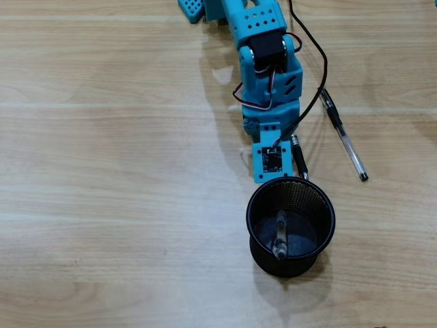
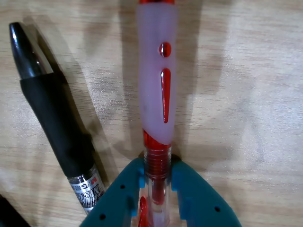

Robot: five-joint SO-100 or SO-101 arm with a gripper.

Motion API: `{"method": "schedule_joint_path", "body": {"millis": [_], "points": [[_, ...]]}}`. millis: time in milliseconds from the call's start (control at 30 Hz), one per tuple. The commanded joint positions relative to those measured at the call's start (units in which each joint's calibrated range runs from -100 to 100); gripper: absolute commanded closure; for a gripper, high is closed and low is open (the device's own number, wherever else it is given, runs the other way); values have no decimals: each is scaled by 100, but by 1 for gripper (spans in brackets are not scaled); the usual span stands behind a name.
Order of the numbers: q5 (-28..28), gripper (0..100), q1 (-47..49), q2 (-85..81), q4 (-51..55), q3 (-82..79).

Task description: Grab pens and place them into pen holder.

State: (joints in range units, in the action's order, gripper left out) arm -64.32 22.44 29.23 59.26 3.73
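1. In the wrist view, the teal gripper [image 2: 156, 182] sits at the near, bottom edge, its two fingers [image 2: 194, 194] pinching the clear lower barrel of the red pen [image 2: 157, 90] from left and right.
2. The red pen runs straight away from the fingers toward the far edge, its frosted grip section lying over the wooden table [image 2: 251, 94]; its far end is cut off by the top of the frame.
3. Just left of it in the wrist view lies a black-gripped pen [image 2: 52, 109], tilted, apart from the red pen and not touching the fingers. Its lower barrel is hidden behind the left finger.
4. In the overhead view, the pen holder [image 1: 291, 225] stands upright at the near end of the table, with one pen [image 1: 280, 236] leaning inside it.
5. The arm [image 1: 266, 75] reaches from the far edge toward the holder, its wrist tipped down just beyond the rim. It hides the gripper and the red pen from above.
6. A black pen end [image 1: 299, 156] shows just right of the wrist.
7. Farther right, another clear pen [image 1: 345, 137] lies apart, a black cable [image 1: 319, 82] crossing its far end.
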Motion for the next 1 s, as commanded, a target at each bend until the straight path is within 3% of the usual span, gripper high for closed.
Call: {"method": "schedule_joint_path", "body": {"millis": [0,400,967], "points": [[2,98,-182,-158,102,-65],[50,98,-666,-1840,1760,-47],[65,98,-813,-3029,1405,1066]]}}
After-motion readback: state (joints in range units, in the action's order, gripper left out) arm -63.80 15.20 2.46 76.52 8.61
